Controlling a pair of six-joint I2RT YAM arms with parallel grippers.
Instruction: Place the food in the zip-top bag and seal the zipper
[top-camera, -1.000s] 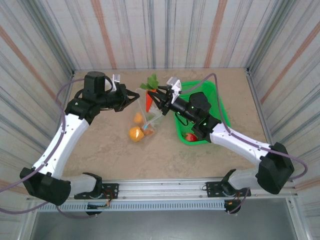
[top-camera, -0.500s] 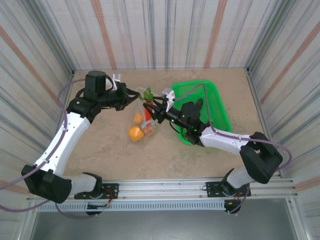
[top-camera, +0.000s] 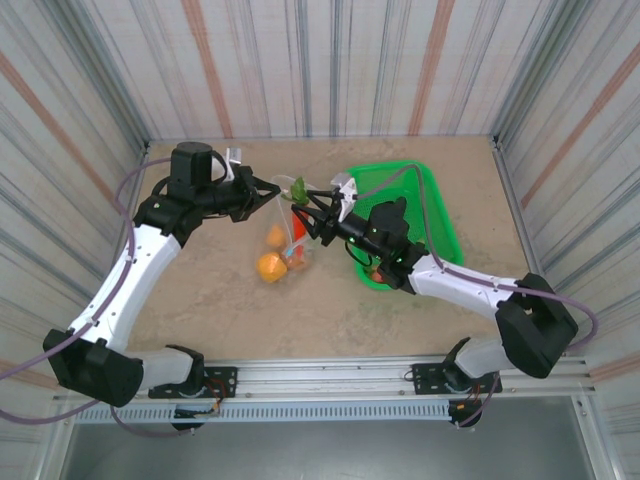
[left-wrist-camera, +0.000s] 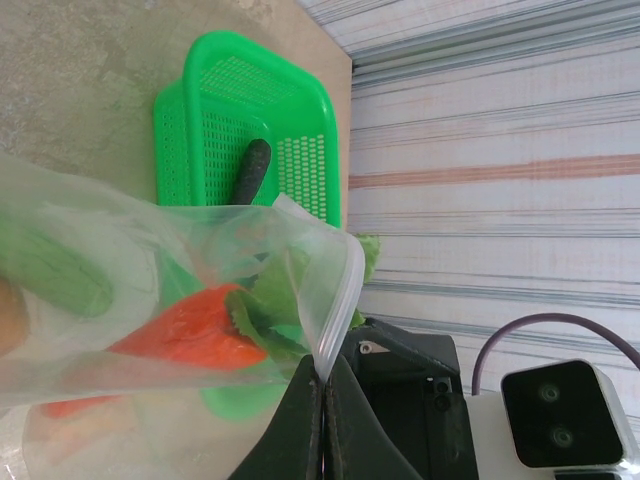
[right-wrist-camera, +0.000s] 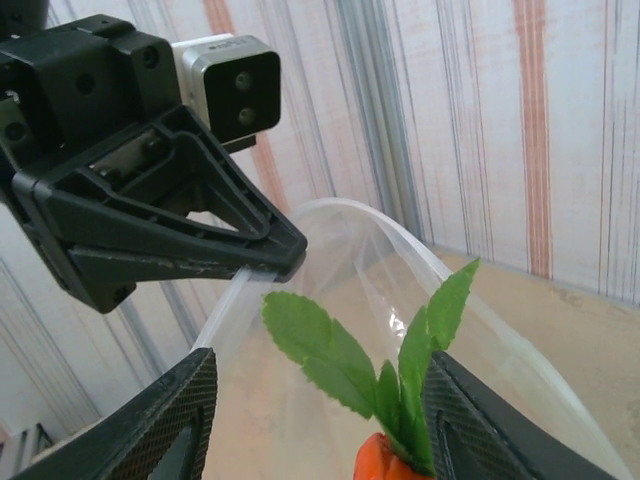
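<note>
My left gripper (top-camera: 277, 190) is shut on the zip-top bag's (top-camera: 289, 248) mouth edge and holds it up off the table, pinching the zipper (left-wrist-camera: 341, 288). The bag hangs open. A carrot (top-camera: 297, 226) with green leaves (right-wrist-camera: 402, 358) stands in the mouth, with its orange body (left-wrist-camera: 182, 330) inside the bag. My right gripper (top-camera: 319, 216) is at the mouth, its fingers (right-wrist-camera: 181, 412) open on either side of the carrot top. A green cucumber (left-wrist-camera: 62, 276) and two orange fruits (top-camera: 271, 267) lie lower in the bag.
A green mesh basket (top-camera: 436, 216) stands right of the bag, under my right arm. It holds a dark eggplant (left-wrist-camera: 252, 171) and a red fruit (top-camera: 379, 272). Striped walls close in the back and both sides of the table.
My right gripper has carried the carrot down into the bag's mouth and its jaws have opened wider. The left arm has held the bag still.
</note>
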